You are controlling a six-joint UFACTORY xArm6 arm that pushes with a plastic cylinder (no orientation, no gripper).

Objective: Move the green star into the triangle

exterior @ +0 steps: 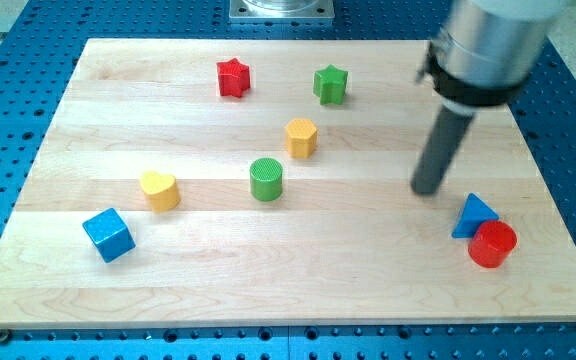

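Blue cube [107, 234] and red cylinder [492, 244] lie nearest the view's bottom.
Green star [331, 84] untouched near the view's top; my tip [428, 189], a bare rod with nothing to open or close, stands just left of the blue triangle [474, 216]. Approach step: tip must get behind the star. No writing visible.

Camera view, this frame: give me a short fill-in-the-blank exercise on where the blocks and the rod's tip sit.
1. The green star lies to the view's right of the ___ star.
2. The blue triangle touches the red ___.
3. My tip stands to the view's ___ of the blue triangle, not touching it.
4. The block nearest the view's left edge is the blue ___.

Missing words: red; cylinder; left; cube
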